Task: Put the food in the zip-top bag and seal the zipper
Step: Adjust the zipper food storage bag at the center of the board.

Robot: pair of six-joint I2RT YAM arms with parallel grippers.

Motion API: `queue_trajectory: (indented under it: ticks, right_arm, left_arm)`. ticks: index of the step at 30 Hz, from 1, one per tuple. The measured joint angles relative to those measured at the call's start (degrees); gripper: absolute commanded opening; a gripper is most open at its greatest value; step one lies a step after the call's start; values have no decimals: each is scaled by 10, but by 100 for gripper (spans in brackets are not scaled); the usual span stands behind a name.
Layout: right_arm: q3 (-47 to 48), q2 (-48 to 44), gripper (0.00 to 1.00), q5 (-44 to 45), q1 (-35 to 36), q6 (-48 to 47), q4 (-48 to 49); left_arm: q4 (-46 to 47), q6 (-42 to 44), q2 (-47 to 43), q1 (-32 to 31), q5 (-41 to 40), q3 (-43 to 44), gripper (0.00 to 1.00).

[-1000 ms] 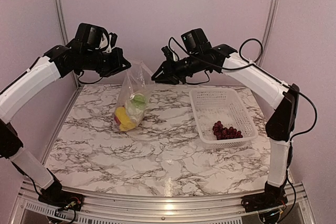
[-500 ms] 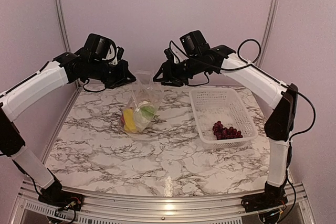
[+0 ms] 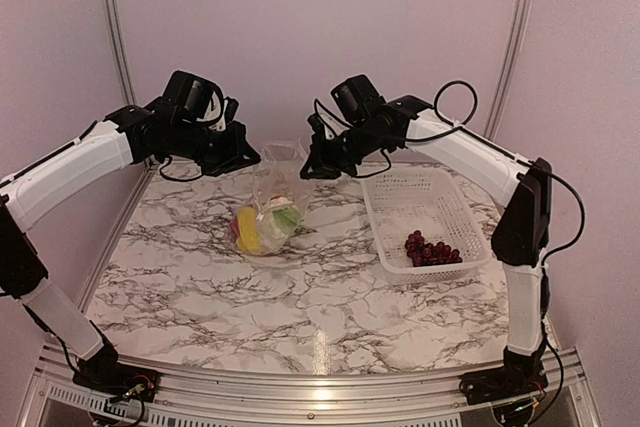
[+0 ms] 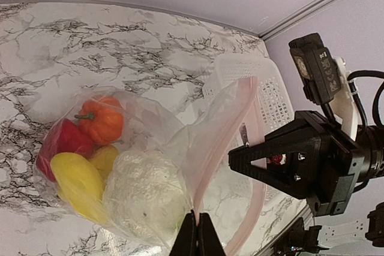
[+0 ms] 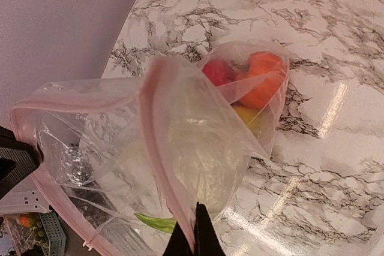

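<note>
Bag [image 3: 270,215] shifted right, lower; clear, pink zipper [image 4: 254,109] unsealed, veg [image 4: 144,196] inside.

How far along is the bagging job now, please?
Done: red pepper, orange fruit, yellow piece and cauliflower sit inside the zip-top bag. In hand: left gripper and right gripper each pinch its mouth. Remaining: grape bunch lies in the basket; zipper gapes open.

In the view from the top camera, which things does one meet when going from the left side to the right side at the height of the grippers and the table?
left gripper → zip-top bag → right gripper → white basket. The grape bunch lies inside the basket, so it has no place of its own in the order.
</note>
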Motion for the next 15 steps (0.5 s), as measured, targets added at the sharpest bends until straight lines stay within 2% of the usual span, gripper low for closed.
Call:
queue_trajectory:
  ticks: [7,15]
  right_arm:
    - [14,-37,0,-26,11,26,23]
    - [-17,-70,0,-34,8,26,30]
  left_arm:
    - [-12,17,0,0,0,11,0]
    - [-25,34,-25,0,-40,85,0]
